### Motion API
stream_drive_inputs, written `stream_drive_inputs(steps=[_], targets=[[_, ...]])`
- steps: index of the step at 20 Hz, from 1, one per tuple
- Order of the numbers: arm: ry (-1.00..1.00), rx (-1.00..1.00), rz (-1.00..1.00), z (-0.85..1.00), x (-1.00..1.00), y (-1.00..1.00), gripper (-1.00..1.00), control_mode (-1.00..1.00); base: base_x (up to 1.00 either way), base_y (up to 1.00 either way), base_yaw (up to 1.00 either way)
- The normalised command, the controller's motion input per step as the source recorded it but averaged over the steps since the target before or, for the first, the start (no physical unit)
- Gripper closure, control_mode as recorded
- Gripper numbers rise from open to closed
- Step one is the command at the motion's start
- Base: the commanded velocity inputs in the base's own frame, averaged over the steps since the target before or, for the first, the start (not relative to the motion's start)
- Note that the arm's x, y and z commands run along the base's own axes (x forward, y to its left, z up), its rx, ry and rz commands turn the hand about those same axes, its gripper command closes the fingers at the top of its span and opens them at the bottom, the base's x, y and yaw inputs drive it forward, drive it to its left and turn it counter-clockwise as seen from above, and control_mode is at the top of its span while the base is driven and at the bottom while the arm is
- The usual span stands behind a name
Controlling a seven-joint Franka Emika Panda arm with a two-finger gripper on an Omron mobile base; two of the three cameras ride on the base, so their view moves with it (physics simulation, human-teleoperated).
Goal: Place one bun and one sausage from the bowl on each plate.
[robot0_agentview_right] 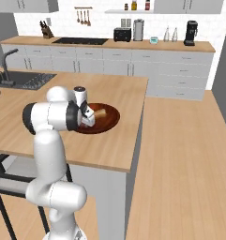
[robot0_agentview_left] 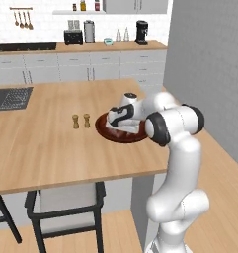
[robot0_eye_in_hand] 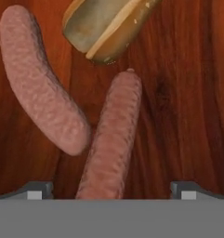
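Observation:
The dark reddish-brown bowl sits on the wooden island near its right edge. My gripper hangs low over the bowl, pointing down into it, jaws wide open and holding nothing. In the hand view a pink sausage lies lengthwise between the two fingertips. A second sausage lies slanted to its left, touching it. A split bun rests just beyond them on the bowl's floor. The plates are out of view.
Two small wooden shakers stand just left of the bowl. A sink is set into the island's far left. A dark-framed stool is tucked under the island's near edge. Open floor lies to the right.

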Motion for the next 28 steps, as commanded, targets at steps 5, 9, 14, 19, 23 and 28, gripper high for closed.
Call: stream_drive_inputs(steps=[5, 9, 14, 19, 23, 28], targets=[[0.00, 0.00, 0.00, -0.27, 0.09, 0.01, -1.00, -1.00, 0.00, 0.00, 0.00], [0.00, 0.00, 0.00, -0.06, 0.00, 0.00, 1.00, -1.00, 0.00, 0.00, 0.00], [-0.05, 0.00, 0.00, 0.21, -0.03, 0.00, 1.00, -1.00, 0.00, 0.00, 0.00], [-0.25, 0.00, 0.00, 0.97, -0.52, -0.05, 1.00, -1.00, 0.00, 0.00, 0.00], [-0.21, 0.00, 0.00, 1.00, -0.97, -0.11, 1.00, -1.00, 0.00, 0.00, 0.00], [-0.19, 0.00, 0.02, 1.00, -1.00, -0.32, 1.00, -1.00, 0.00, 0.00, 0.00]])
